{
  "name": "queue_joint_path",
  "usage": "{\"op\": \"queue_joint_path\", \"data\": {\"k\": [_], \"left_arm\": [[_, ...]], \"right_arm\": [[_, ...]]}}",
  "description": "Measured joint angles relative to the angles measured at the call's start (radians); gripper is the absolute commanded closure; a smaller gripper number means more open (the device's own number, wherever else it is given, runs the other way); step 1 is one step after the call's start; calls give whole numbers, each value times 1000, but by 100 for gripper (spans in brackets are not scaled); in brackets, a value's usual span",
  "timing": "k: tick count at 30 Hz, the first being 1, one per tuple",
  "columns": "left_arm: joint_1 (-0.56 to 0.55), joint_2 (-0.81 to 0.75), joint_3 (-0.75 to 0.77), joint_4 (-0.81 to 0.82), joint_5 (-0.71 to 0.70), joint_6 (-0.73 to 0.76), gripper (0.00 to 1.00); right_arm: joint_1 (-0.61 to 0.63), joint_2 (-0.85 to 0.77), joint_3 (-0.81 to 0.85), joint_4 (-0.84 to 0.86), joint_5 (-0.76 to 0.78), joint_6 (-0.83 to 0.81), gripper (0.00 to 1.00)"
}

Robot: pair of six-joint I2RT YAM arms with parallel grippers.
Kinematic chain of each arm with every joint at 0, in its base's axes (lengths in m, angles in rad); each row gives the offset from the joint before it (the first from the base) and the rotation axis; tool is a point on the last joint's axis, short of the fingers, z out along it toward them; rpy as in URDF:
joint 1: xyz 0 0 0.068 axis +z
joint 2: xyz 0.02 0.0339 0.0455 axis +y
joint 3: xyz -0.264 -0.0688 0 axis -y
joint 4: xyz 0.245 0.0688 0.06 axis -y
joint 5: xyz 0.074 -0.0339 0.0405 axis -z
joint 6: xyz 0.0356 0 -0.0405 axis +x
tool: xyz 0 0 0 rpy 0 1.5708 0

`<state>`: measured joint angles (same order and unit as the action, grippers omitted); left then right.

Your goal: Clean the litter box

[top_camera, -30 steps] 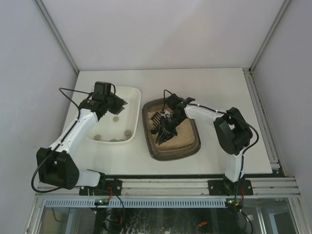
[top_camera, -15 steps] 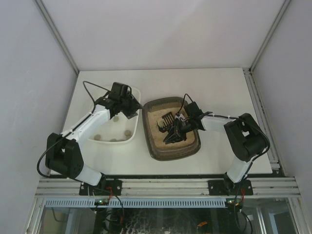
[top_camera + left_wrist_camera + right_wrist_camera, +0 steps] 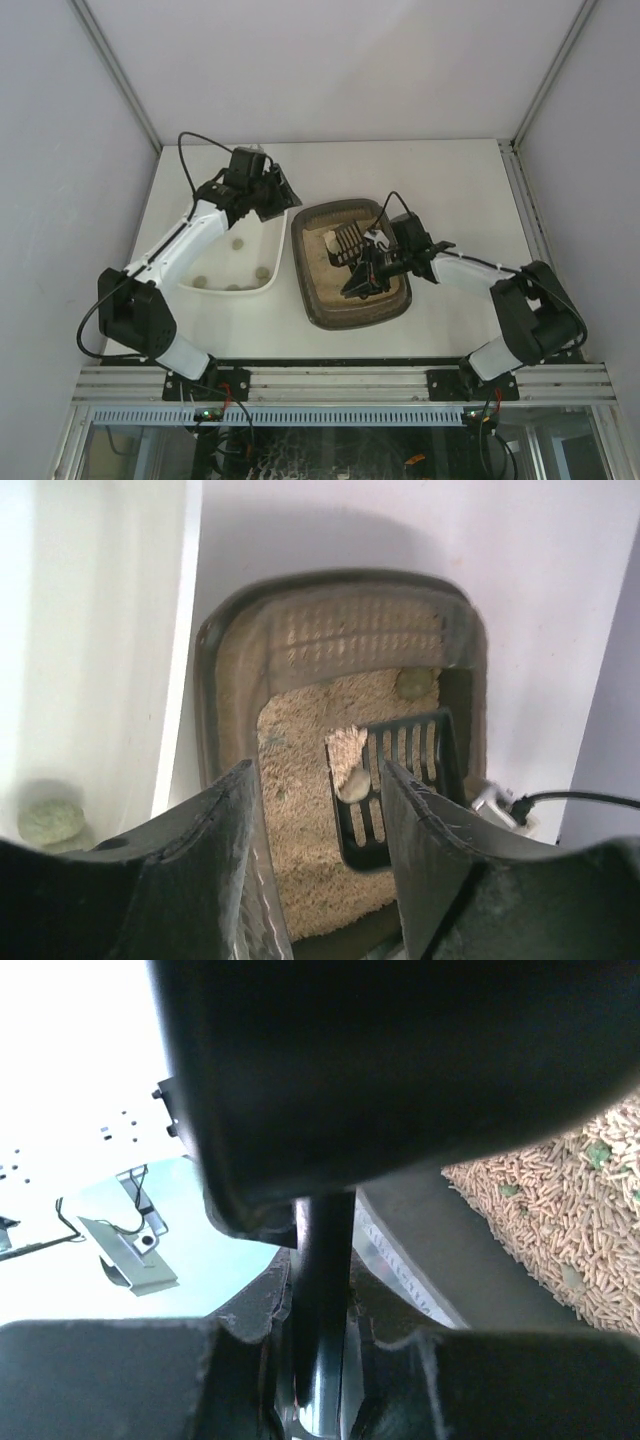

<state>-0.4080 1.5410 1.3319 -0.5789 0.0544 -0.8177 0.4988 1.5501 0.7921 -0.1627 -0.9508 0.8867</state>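
The dark brown litter box (image 3: pixel 332 318) with beige sand lies right of centre. My right gripper (image 3: pixel 366 274) is low over its near right part and shut on the black slotted scoop's handle (image 3: pixel 324 1290). The scoop head (image 3: pixel 346 242) rests on the sand with a pale clump (image 3: pixel 353 784) and some sand on it. Another clump (image 3: pixel 415 683) lies at the box's far right corner. My left gripper (image 3: pixel 278 198) is open and empty above the gap between the white tray and the box's far left corner. In the left wrist view its fingers (image 3: pixel 215 880) frame the box (image 3: pixel 330 580).
The white tray (image 3: pixel 222 266) sits left of the litter box and holds several small clumps (image 3: pixel 237 243); one greenish clump (image 3: pixel 50 820) shows in the left wrist view. Grey walls close in the white table on three sides.
My left gripper has swung right and farther back, from over the white tray to its far right corner. My right arm has drawn back to the right, and the scoop has shifted with it.
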Motion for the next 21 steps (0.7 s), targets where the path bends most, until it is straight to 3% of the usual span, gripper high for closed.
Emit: {"op": "queue_joint_path", "data": {"k": [8,15,19,21], "left_arm": [[74,-98,57,-1,5,230,38],[222,-175,43,-36,7,289,40],[250,-232,-26,-48,-11,318,40],[249,-253,-71,-51,-33,336,40]], "right_arm": [[-2,-193,-201,214,28,45,100],[-1,-296,-457,654,20,184,100],[13,-291,-563,933,29,260,100],[30,-307,-585,951,50,248,100]]}}
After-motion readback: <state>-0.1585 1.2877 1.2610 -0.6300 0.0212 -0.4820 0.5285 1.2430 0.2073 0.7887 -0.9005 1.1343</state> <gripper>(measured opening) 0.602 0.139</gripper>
